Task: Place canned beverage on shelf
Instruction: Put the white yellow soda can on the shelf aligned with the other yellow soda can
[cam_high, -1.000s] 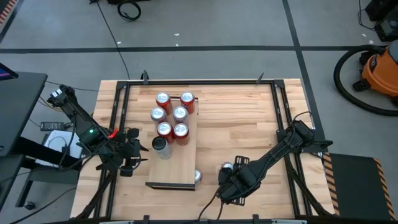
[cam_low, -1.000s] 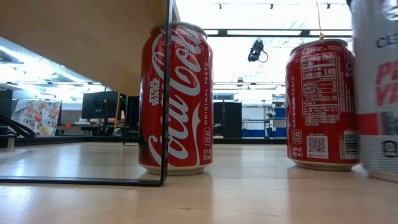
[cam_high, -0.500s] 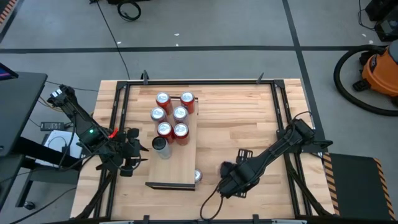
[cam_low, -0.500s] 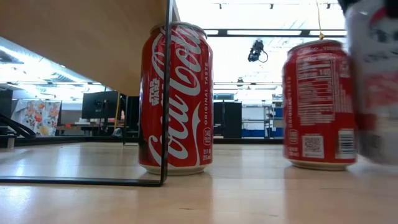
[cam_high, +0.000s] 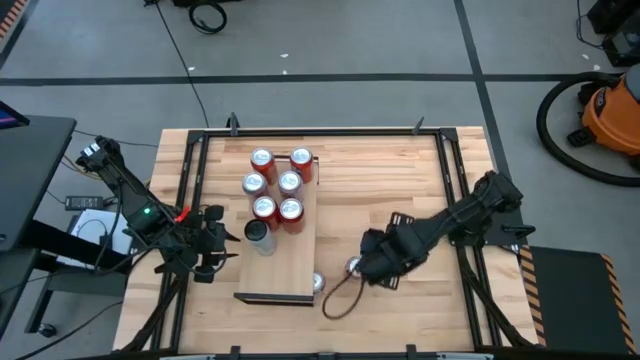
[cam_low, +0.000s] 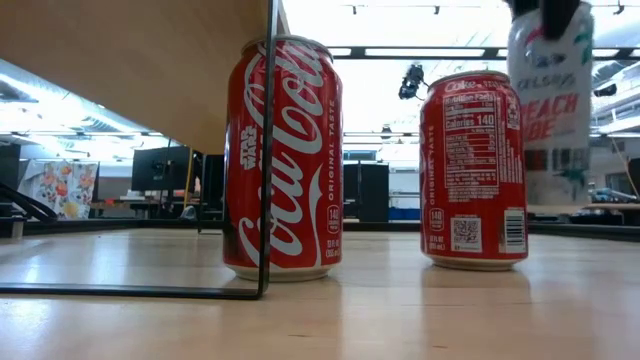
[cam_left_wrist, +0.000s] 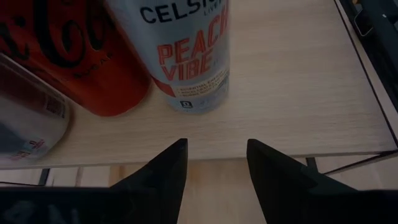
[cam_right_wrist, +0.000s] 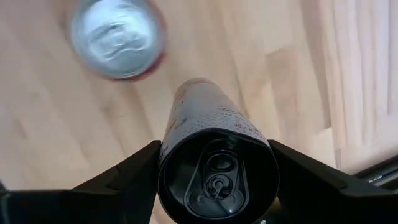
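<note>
The shelf (cam_high: 285, 262) is a pale plywood board at the table's middle left; its underside shows in the low view (cam_low: 130, 60). Several red cans (cam_high: 277, 185) and a white Celsius can (cam_high: 258, 234) stand upright on it. My right gripper (cam_high: 372, 265) is right of the shelf, shut on a second white Celsius can (cam_low: 550, 100), which also shows in the right wrist view (cam_right_wrist: 217, 168). My left gripper (cam_left_wrist: 214, 168) is open and empty at the shelf's left edge (cam_high: 222, 245), facing the Celsius can on the shelf (cam_left_wrist: 186, 50). My right gripper pinches the can's upper wall just under the top rim (cam_right_wrist: 169, 152) between its two fingers (cam_right_wrist: 124, 177), one on each opposite side. The fingers come from above, pointing down. The can hangs upright below them, its base (cam_low: 548, 200) lifted clear of the table.
A red can (cam_low: 472, 170) stands on the table beside the lifted can and shows under the gripper (cam_right_wrist: 118, 34). Another red can (cam_low: 282, 160) stands at the shelf's near right corner (cam_high: 318, 283). Thin black wire legs (cam_low: 268, 150) carry the shelf. A black frame (cam_high: 452, 200) borders the table.
My right gripper has risen and gone toward the table's far edge with the Celsius can, which has lifted off the table and stays upright. The red can beside it has slid a little toward the shelf.
</note>
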